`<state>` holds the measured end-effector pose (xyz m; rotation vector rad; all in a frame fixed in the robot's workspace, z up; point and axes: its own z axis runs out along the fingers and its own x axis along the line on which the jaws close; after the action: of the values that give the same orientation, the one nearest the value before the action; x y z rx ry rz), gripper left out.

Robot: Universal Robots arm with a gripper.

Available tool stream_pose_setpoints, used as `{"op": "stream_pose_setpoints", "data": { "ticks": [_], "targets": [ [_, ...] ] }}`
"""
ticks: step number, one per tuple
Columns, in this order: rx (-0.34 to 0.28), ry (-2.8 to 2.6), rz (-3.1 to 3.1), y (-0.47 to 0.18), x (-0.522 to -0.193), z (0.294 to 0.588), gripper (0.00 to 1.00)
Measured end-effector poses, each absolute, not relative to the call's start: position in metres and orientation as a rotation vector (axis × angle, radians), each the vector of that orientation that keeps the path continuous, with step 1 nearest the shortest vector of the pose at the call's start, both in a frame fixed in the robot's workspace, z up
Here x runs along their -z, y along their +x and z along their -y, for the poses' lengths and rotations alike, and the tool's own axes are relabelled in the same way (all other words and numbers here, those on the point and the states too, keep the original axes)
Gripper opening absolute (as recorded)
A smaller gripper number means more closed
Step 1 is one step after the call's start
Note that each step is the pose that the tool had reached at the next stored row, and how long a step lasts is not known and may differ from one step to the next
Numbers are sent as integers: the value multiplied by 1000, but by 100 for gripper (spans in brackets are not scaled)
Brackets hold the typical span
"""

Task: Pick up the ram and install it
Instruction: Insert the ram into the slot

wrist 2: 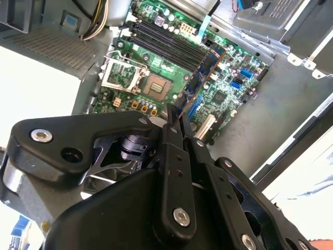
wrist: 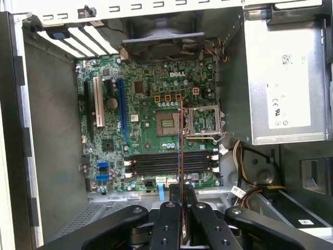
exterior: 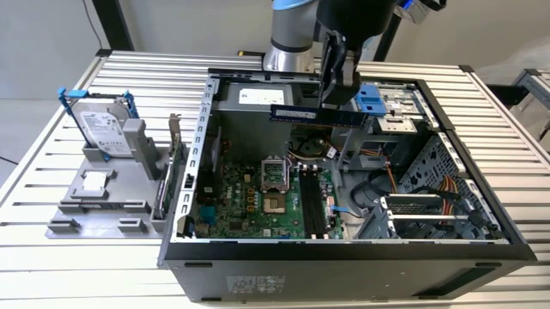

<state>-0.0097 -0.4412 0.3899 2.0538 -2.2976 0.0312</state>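
Currently gripper (exterior: 333, 106) clamped on ram (exterior: 301, 114), held level, high above motherboard (exterior: 249, 206). Risk: ram lies crosswise to motherboard's memory slots (wrist: 169, 162); lowered unturned, its edge would likely strike CPU socket (exterior: 272, 172) or slot walls. Count: one ram, one socket, apparently four slots, one hard drive (exterior: 103, 129) well apart from motherboard.

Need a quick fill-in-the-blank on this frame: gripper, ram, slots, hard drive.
1. The gripper is shut on the ram and holds it ____ the open computer case, not yet seated.
2. The memory slots on the motherboard are all ____.
3. The hard drive stands on the grey fixture at the exterior view's ____.
Missing words: above; empty; left.
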Motion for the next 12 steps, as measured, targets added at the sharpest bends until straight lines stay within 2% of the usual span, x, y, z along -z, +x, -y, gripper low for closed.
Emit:
{"op": "stream_pose_setpoints", "data": {
  "ticks": [12],
  "targets": [
    [-30,2014,2332,-10,-390,441,0]
  ]
}}
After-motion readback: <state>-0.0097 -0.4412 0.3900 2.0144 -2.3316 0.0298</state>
